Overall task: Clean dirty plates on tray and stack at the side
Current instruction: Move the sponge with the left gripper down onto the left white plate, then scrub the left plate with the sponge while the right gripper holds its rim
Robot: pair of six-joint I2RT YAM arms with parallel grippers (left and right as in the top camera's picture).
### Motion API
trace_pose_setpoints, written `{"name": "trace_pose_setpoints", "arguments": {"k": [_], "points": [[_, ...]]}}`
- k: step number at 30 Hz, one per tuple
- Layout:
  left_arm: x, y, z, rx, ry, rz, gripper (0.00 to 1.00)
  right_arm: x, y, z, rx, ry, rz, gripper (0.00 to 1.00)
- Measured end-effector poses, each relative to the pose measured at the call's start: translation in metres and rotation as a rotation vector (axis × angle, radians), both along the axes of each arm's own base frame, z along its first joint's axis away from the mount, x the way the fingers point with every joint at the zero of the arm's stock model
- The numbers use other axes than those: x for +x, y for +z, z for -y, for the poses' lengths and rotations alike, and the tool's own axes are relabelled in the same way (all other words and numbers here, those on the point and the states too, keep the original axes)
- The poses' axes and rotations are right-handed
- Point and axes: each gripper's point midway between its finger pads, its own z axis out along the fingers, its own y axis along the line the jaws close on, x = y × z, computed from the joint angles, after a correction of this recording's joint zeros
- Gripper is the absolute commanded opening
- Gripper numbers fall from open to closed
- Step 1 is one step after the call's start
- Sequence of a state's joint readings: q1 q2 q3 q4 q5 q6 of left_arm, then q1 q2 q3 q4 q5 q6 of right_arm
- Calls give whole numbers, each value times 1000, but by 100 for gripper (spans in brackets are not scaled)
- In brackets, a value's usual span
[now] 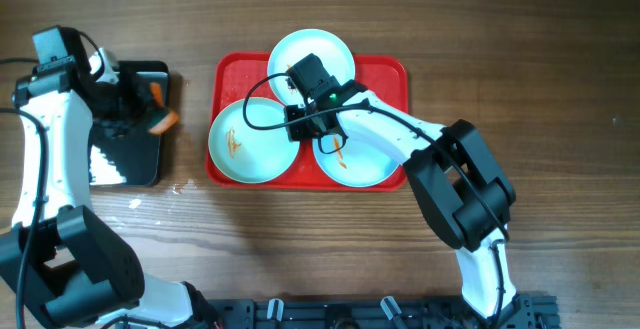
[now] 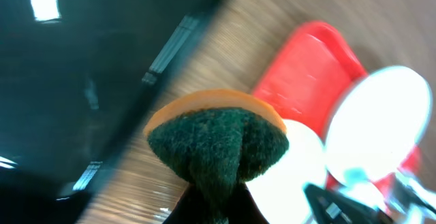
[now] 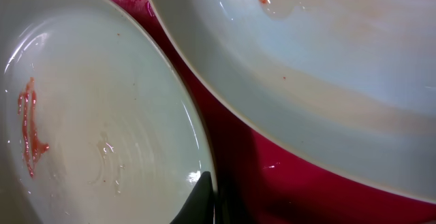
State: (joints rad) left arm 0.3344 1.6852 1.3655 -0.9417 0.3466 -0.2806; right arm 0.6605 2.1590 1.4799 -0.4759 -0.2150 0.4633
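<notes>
Nearest me on the tray (image 1: 235,74) sit the near-left plate (image 1: 245,141) and the near-right plate (image 1: 365,159). Both show orange smears, so I judge neither has been cleaned. My right claw (image 1: 312,127) hangs low between them. Its wrist camera shows one fingertip (image 3: 203,195) right at the near-left plate's rim, and the claw is closed. Behind it lies the far plate (image 1: 330,47), partly hidden by the arm. I see an orange smear on the part that shows. Off to the left, well apart from the tray, my left claw (image 1: 150,119) is clamped on a green-and-orange sponge (image 2: 216,139) above the black bin (image 1: 140,169). No plate stands stacked on the counter (image 1: 560,69), so by my reckoning all the wiping and stacking is left to do.
</notes>
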Motion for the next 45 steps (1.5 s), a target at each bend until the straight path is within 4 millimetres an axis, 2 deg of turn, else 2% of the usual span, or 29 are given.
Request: {"name": "trace_pose_setpoints", "arguments": {"k": [1,4,6,8,12,15,19,21,24,26,34,45], "points": [[2,3,9,-39,-32,19,4,0,0,0,1,-1,-1,4],[7,4,52,-95,-162,50,4,-1,0,-1,8,0,-8,4],[10,-4,76,-102,-229,67,4,-1,0,-1,11,-3,-13,4],[4,-23,99,-108,-288,58,4,-2,0,-1,13,-6,-22,4],[-13,-60,109,-118,-307,18,4,-3,0,0,40,-13,-54,4],[-17,-73,113,-118,-317,16,4,-3,-1,1,53,-16,-67,4],[-15,-82,144,-113,-410,40,4,-4,-1,0,58,-28,-77,4],[-15,-92,158,-91,-435,20,4,-4,-1,0,59,-32,-80,4],[-19,-116,162,-45,-417,-53,4,-4,-1,1,58,-35,-82,4],[-20,-122,163,-37,-415,-65,4,-4,-2,1,55,-36,-85,4],[-16,-123,169,-20,-426,-47,4,-4,-2,5,-6,-68,-61,4],[-10,-127,181,272,-430,-15,4,-2,-1,7,-61,-141,-24,4]]}}
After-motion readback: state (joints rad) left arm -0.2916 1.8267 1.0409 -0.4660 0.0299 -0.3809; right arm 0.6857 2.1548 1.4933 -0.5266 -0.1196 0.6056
